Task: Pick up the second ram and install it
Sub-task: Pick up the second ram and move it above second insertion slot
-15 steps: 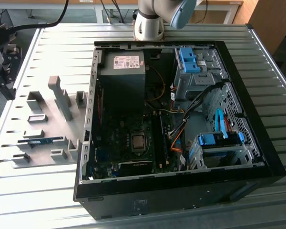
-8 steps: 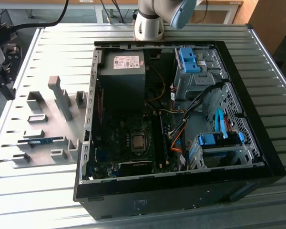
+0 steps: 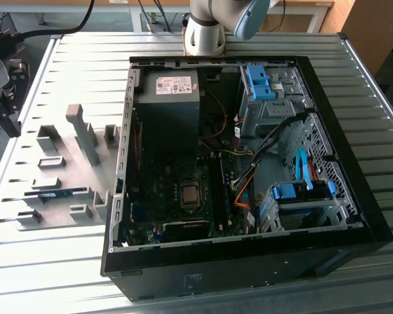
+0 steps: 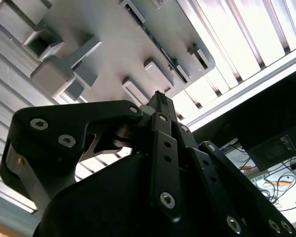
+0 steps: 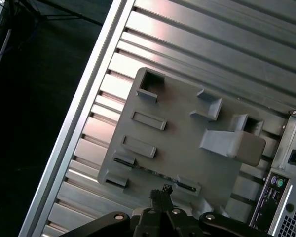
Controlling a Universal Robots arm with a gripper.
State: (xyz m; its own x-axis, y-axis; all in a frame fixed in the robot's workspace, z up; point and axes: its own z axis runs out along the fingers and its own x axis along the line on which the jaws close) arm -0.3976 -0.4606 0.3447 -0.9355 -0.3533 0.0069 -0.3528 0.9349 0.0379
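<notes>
Pointing claw [image 5: 160,190], pinched closed & empty, at 2nd ram [image 5: 150,172] stood edge-up in jig [image 5: 182,123] slot for grab.

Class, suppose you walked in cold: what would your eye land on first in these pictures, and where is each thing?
The open computer case dominates the slatted table, its bright blue drive brackets toward the exterior view's right. On that view's left lies a grey holder plate with the second ram lying in a slot. In both wrist views the black pincer hangs shut above that plate.
</notes>
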